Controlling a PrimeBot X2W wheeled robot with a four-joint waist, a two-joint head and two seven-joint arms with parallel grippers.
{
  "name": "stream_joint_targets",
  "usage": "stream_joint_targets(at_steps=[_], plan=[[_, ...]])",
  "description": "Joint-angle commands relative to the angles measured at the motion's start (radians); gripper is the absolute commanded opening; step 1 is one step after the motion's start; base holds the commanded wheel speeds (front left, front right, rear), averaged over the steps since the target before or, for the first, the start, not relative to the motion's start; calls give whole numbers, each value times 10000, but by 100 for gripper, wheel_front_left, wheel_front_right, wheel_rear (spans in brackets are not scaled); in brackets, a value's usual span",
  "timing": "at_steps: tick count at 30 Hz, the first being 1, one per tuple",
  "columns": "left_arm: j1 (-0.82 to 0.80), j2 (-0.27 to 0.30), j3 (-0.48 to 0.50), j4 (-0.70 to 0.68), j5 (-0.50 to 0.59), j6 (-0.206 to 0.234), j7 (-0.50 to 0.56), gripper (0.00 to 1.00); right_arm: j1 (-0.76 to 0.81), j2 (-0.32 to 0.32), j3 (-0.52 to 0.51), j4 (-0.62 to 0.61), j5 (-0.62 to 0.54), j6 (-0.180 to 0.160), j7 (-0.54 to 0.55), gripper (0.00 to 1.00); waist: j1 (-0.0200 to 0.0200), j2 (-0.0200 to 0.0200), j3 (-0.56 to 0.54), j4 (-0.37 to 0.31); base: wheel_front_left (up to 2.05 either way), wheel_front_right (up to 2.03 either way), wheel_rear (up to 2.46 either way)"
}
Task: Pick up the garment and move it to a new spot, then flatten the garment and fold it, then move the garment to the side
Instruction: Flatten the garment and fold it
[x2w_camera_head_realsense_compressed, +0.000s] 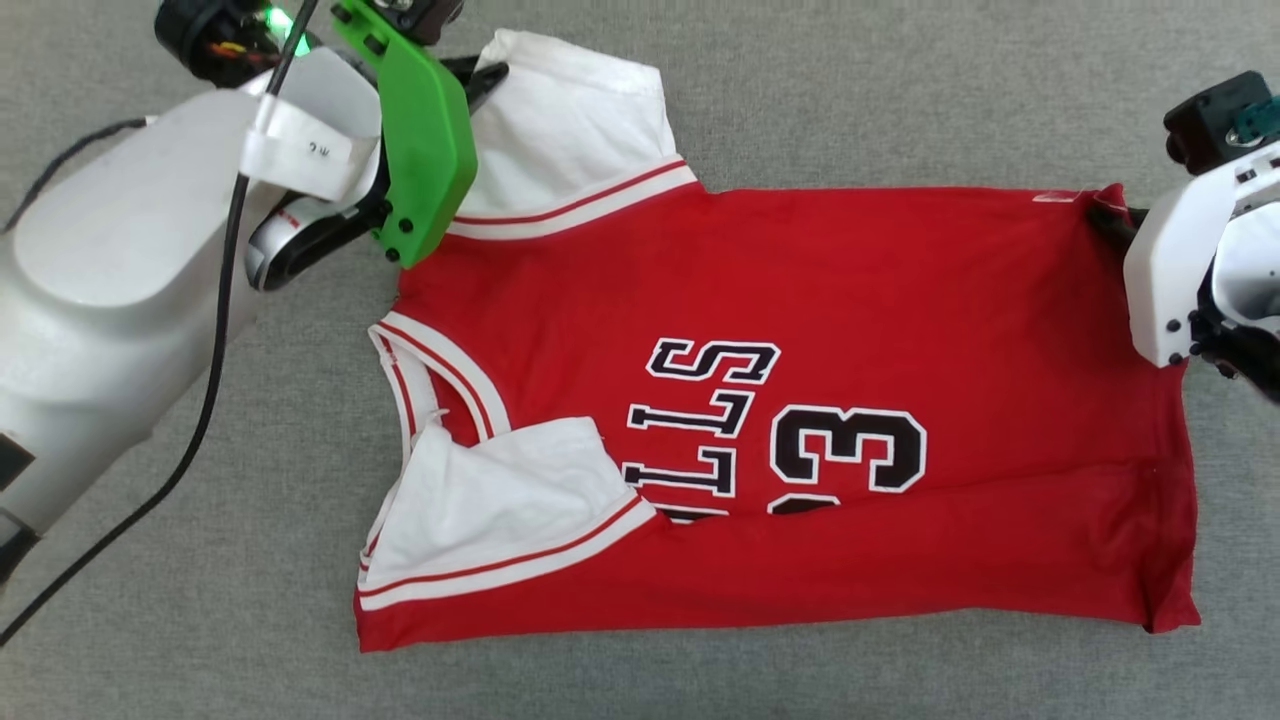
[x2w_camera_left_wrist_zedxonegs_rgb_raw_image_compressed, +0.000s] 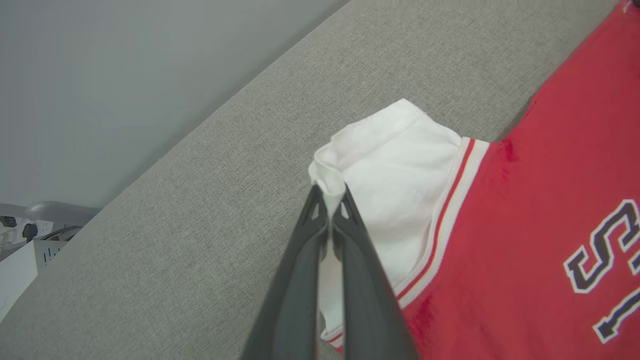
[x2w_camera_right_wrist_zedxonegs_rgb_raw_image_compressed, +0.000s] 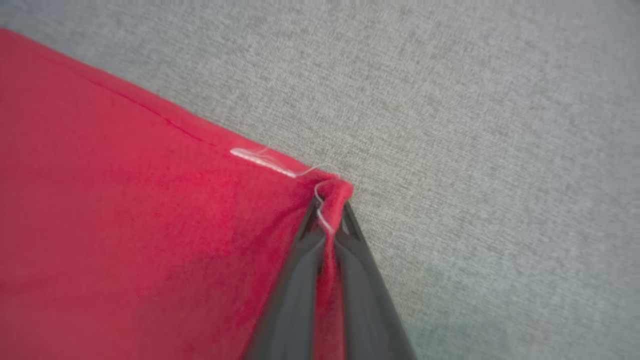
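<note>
The garment (x2w_camera_head_realsense_compressed: 900, 300) shows black white-outlined letters "LLS" and a "3"

You've got one garment (x2w_camera_head_realsense_compressed: 850, 290) with two white sleeves (x2w_camera_head_realsense_compressed: 570, 130), two grippers, the left gripper (x2w_camera_left_wrist_zedxonegs_rgb_raw_image_compressed: 330, 192) and the right gripper (x2w_camera_right_wrist_zedxonegs_rgb_raw_image_compressed: 330, 205), and two black cables (x2w_camera_head_realsense_compressed: 213, 380).

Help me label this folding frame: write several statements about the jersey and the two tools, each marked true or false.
1. The left tool is shut on the edge of the far sleeve. True.
2. The right tool is open, clear of the garment. False: it is shut on a red hem corner.
3. The garment lies on a grey fabric surface. True.
4. The near sleeve is spread outward. False: it is folded onto the red front, covering part of the lettering.
</note>
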Motion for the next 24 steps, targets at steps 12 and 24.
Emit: stream_joint_targets(at_steps=[12,24], plan=[[1476,779,19,-590,-445,-25,-689,0,1413,72,-172,99,22,2,-2141,0,0,0,-1879,83,0,0,0],[3992,1466,19,-1517,-650,566,-1314,0,3411,22,-550,-421,75,2,-2659,0,0,0,-3089,192,0,0,0]])
